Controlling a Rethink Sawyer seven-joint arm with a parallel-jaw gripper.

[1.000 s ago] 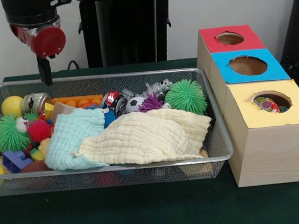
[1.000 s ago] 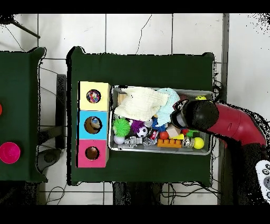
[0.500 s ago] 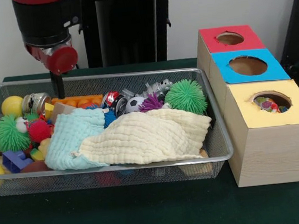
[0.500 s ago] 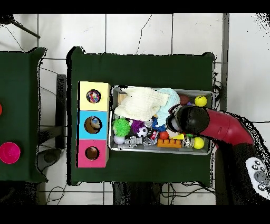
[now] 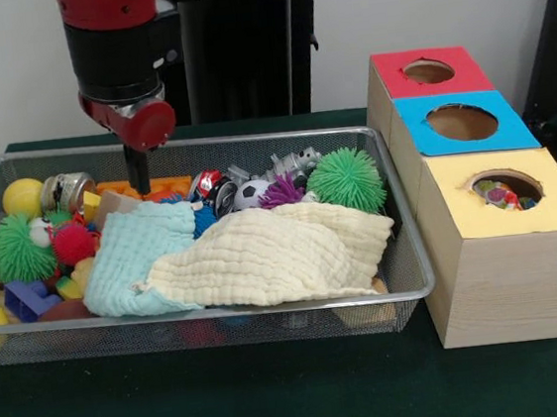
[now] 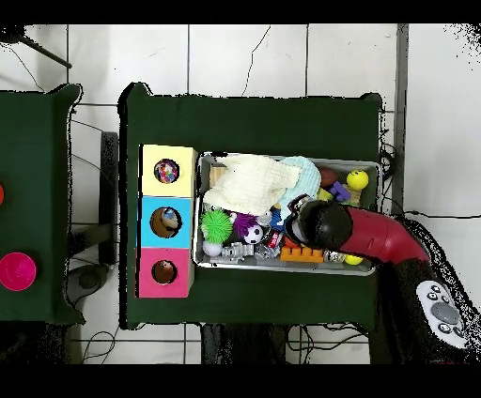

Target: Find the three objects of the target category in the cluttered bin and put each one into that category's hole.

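Note:
My gripper [image 5: 138,175] hangs as one dark bar below the red and black arm head [image 5: 124,65], at the back of the wire bin [image 5: 269,309]. Its tip is just above the orange brick [image 5: 152,189]. It holds nothing that I can see. In the overhead view the arm head [image 6: 321,223] covers the gripper. Three boxes stand beside the bin, each with a round hole: red top [image 5: 429,71], blue top [image 5: 462,121], yellow top [image 5: 506,189]. Small coloured items lie inside the yellow hole. A cream cloth [image 5: 273,254] and a light blue cloth [image 5: 134,254] cover much of the bin.
Also in the bin: green spiky balls [image 5: 347,179] [image 5: 16,249], a purple spiky ball [image 5: 280,190], a small soccer ball [image 5: 249,193], a red and black can [image 5: 208,185], a metal can [image 5: 65,190], a yellow ball [image 5: 22,197], a red spiky ball [image 5: 73,242] and a blue block [image 5: 27,300].
In the front view the arm has moved right along the back of the bin, from its left corner to above the orange brick, and has dropped a little. The bin's contents have not moved.

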